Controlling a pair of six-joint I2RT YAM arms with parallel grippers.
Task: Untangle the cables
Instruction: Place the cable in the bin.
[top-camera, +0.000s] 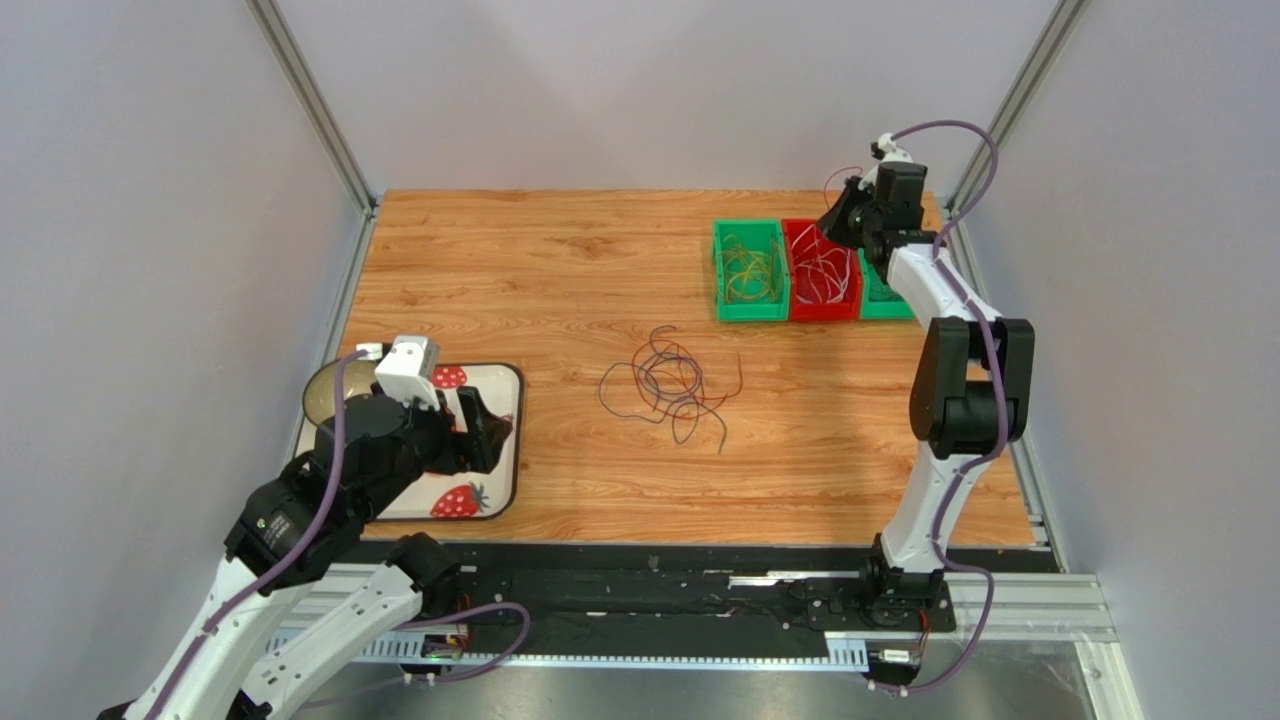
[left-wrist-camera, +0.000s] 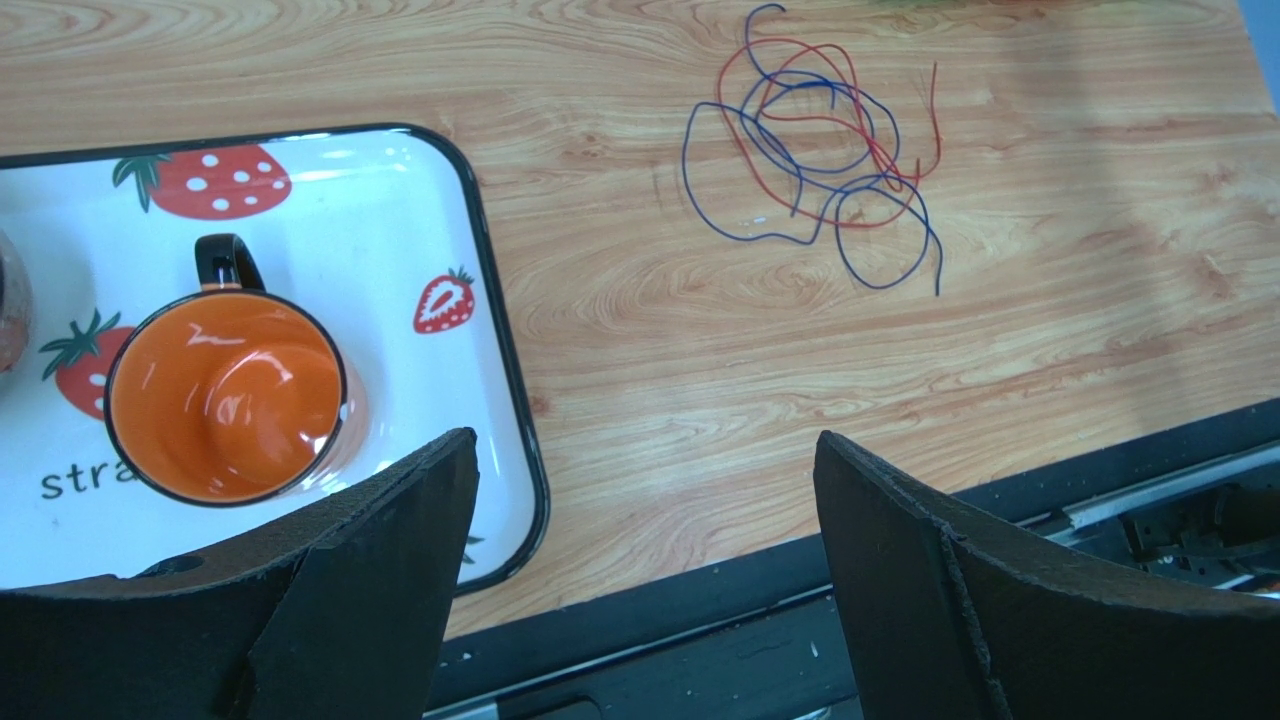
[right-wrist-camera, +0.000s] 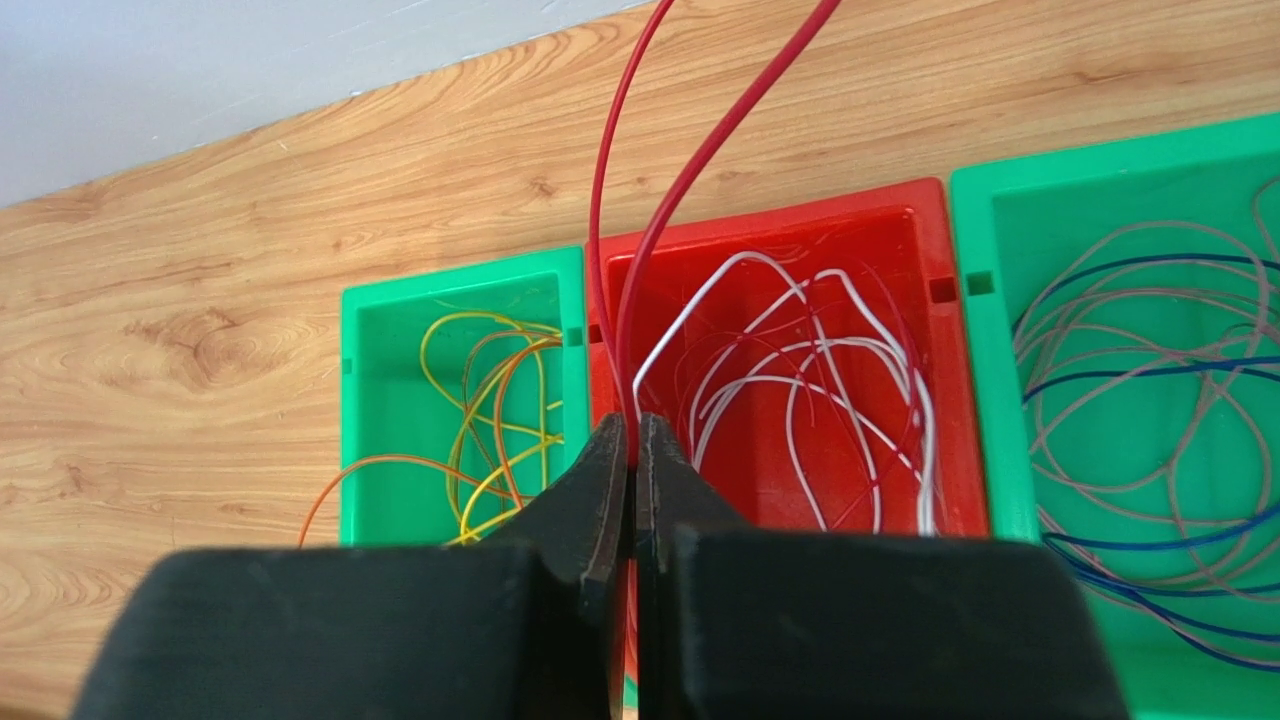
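A loose tangle of red and blue cables (top-camera: 669, 383) lies on the wooden table's middle, and the left wrist view has this tangle (left-wrist-camera: 819, 143) at its upper right. My right gripper (top-camera: 837, 219) hangs over the red bin (right-wrist-camera: 781, 215), shut on a looped red cable (right-wrist-camera: 609, 225) that leads away from the jaws (right-wrist-camera: 631, 428). White and red cables lie in that bin. My left gripper (top-camera: 489, 428) hovers at the tray's right edge, far from the tangle, and is open (left-wrist-camera: 646, 443) with nothing between its fingers.
A green bin (right-wrist-camera: 353, 390) with yellow and orange cables stands left of the red bin. Another green bin (right-wrist-camera: 992, 195) with blue and greyish cables stands to its right. A strawberry tray (left-wrist-camera: 376, 165) at the left holds an orange mug (left-wrist-camera: 226, 398) and a metal bowl (top-camera: 334, 393).
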